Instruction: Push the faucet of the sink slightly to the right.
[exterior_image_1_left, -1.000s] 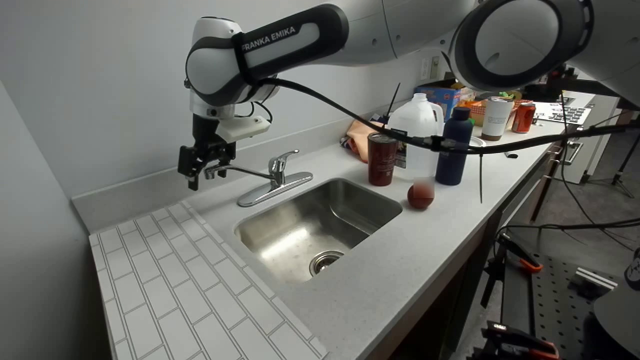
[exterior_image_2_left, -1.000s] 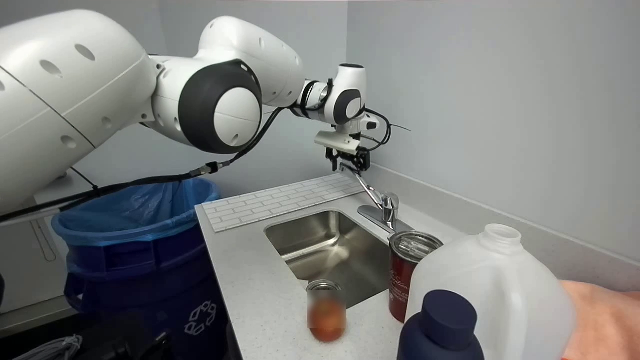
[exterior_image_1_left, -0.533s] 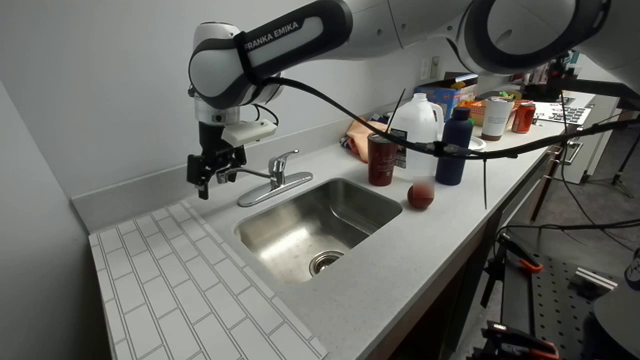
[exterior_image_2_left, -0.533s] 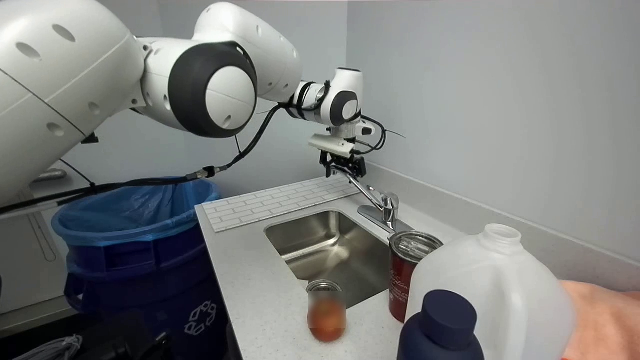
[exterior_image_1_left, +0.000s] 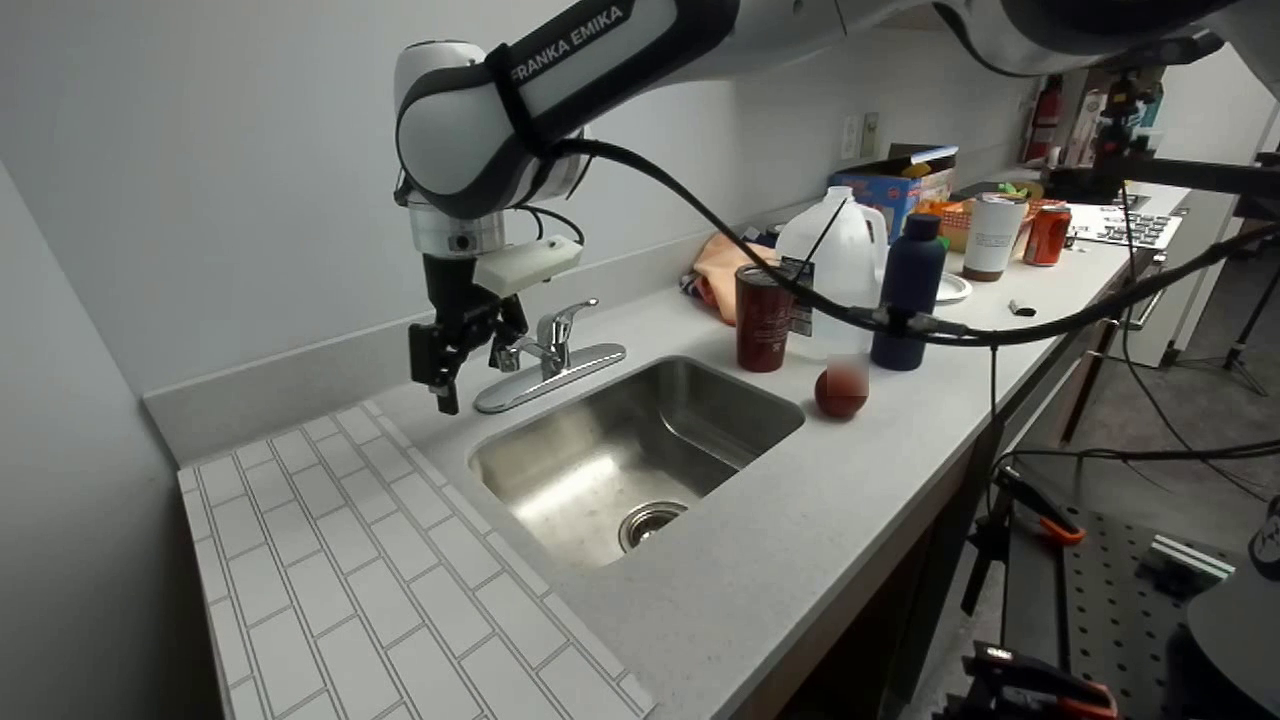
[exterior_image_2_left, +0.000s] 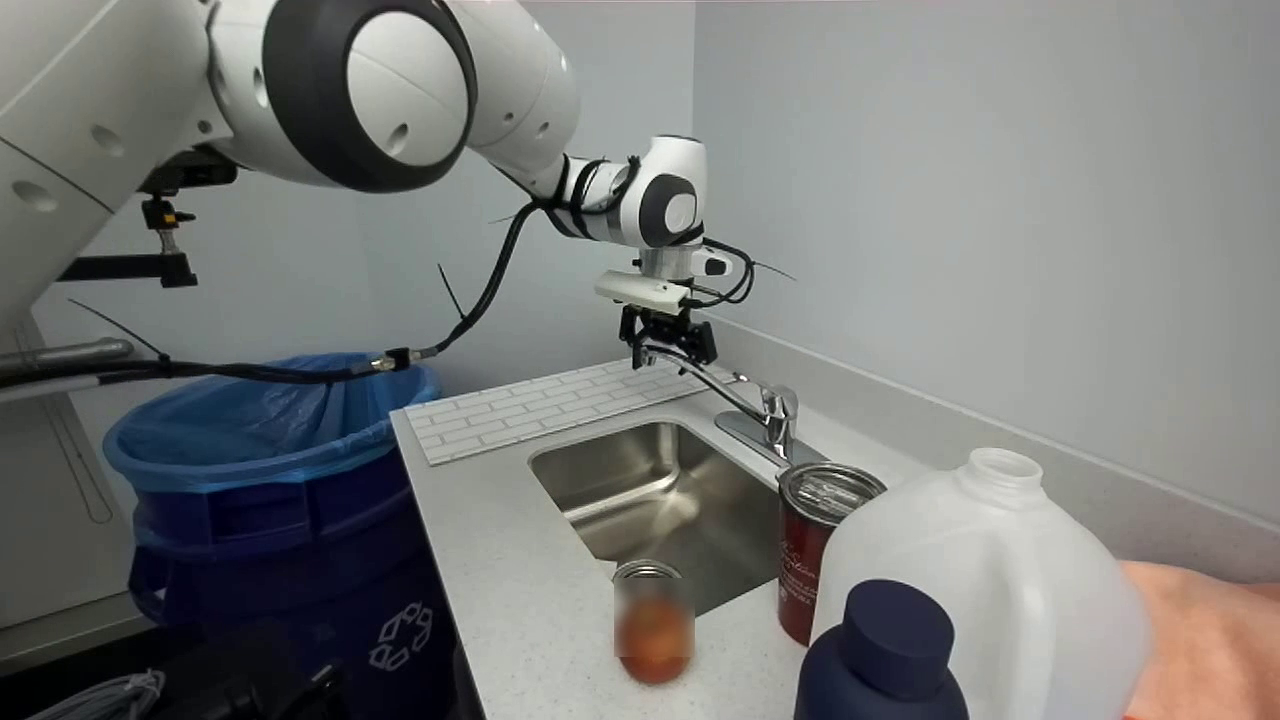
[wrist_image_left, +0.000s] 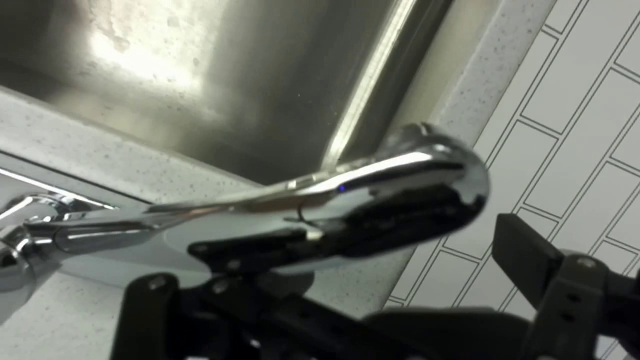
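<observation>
The chrome faucet (exterior_image_1_left: 556, 343) stands behind the steel sink (exterior_image_1_left: 570, 500), and its spout reaches toward the tiled board. Faucet (exterior_image_2_left: 735, 397) and sink (exterior_image_2_left: 640, 505) also show in an exterior view. My gripper (exterior_image_1_left: 478, 382) is at the spout's free end, above the counter, with its fingers spread. It also shows behind the spout in an exterior view (exterior_image_2_left: 672, 358). In the wrist view the spout (wrist_image_left: 350, 210) crosses in front of one finger, and its tip lies before the gap of the open gripper (wrist_image_left: 407, 267). That finger appears to touch the spout; the contact is partly hidden.
A white tiled board (exterior_image_1_left: 350, 540) lies beside the sink. A red tumbler (exterior_image_1_left: 763, 325), a plastic jug (exterior_image_1_left: 830, 250), a dark blue bottle (exterior_image_1_left: 908, 290) and a round red item (exterior_image_1_left: 841, 392) stand past the sink. The wall (exterior_image_1_left: 300, 200) is close behind the faucet.
My gripper has moved toward the sink, rightward in an exterior view, and sits slightly lower. The faucet's spout has swung the same way with it. The fingers stay apart.
</observation>
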